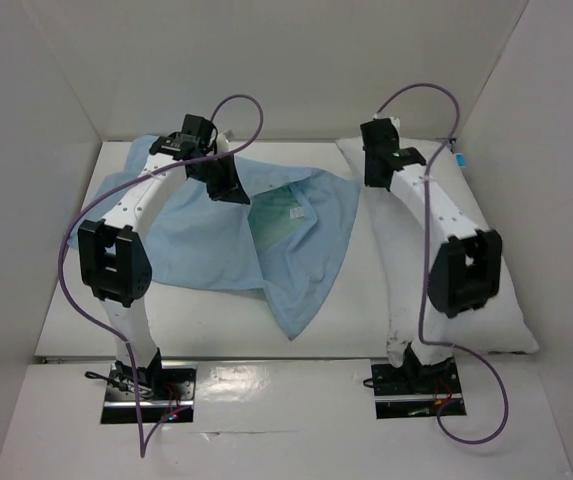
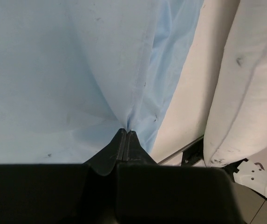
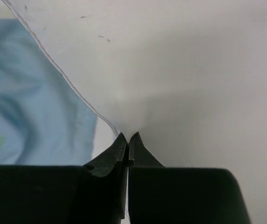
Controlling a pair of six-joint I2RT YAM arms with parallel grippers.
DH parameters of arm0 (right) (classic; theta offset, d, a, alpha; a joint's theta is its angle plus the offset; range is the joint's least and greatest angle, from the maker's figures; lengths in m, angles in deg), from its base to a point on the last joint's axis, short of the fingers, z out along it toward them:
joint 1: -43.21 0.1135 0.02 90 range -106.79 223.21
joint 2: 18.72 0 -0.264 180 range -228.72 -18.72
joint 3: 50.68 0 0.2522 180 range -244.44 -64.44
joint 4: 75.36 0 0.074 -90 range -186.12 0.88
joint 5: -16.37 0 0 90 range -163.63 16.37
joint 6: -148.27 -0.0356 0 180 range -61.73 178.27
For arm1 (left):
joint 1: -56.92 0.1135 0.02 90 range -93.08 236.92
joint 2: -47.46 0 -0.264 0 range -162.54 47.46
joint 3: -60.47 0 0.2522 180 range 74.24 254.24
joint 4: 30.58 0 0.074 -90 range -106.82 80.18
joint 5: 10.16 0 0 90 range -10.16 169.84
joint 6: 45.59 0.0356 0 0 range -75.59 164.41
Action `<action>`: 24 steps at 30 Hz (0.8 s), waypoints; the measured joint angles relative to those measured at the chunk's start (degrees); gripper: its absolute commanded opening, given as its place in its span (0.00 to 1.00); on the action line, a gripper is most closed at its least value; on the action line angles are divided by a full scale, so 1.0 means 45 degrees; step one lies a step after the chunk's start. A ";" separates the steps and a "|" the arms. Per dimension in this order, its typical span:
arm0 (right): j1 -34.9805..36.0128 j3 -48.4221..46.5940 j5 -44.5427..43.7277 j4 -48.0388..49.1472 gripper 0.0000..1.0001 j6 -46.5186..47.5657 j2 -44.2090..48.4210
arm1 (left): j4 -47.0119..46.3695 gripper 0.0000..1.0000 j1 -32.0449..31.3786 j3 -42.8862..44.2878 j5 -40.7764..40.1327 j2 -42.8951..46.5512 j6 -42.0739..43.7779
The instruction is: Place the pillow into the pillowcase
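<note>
I have my left gripper [image 2: 126, 133] clamped on a fold of the pillowcase [image 1: 216, 245], which is spread toward the table's [image 1: 66, 325] far-left corner. My right gripper [image 3: 127, 136] pinches the pillow [image 1: 513, 318] lying along the right edge.

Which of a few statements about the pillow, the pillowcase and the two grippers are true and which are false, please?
1. The left gripper is shut on the pillowcase. True.
2. The right gripper hangs open above the pillow. False: it is shut, pinching the pillow's fabric.
3. The pillow is inside the pillowcase. False: it lies outside, to its right.
4. A green patterned patch shows on the pillowcase. True.
</note>
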 measured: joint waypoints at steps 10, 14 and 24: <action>0.1933 0.2997 0.4260 0.1243 0.00 0.0427 0.6960 | 0.0010 0.00 0.0170 0.0146 -0.0296 0.0010 -0.0325; 0.3079 0.4609 0.5479 0.1477 0.00 -0.0044 0.7514 | 0.0015 0.00 0.0321 0.0296 -0.0355 0.0024 -0.0393; 0.4284 0.6319 0.6373 0.0199 0.86 -0.0767 0.8276 | -0.0034 0.00 0.0481 0.0495 -0.0185 0.0029 -0.0680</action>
